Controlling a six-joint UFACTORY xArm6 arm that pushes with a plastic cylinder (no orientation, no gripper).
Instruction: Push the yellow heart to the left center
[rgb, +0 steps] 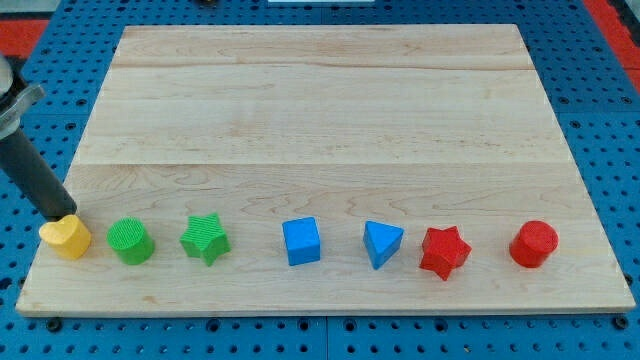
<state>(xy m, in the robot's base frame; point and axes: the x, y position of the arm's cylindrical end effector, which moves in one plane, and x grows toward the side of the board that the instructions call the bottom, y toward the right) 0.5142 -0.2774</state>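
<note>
The yellow heart (66, 238) lies at the view's bottom left, near the left edge of the wooden board (320, 110). My tip (60, 216) rests just above the heart, touching or almost touching its upper edge. The dark rod rises from there toward the view's upper left.
A row of blocks runs along the view's bottom, rightward from the heart: a green cylinder (130, 241), a green star (205, 239), a blue cube (301, 241), a blue triangle (382, 243), a red star (444, 251) and a red cylinder (533, 244). Blue pegboard surrounds the board.
</note>
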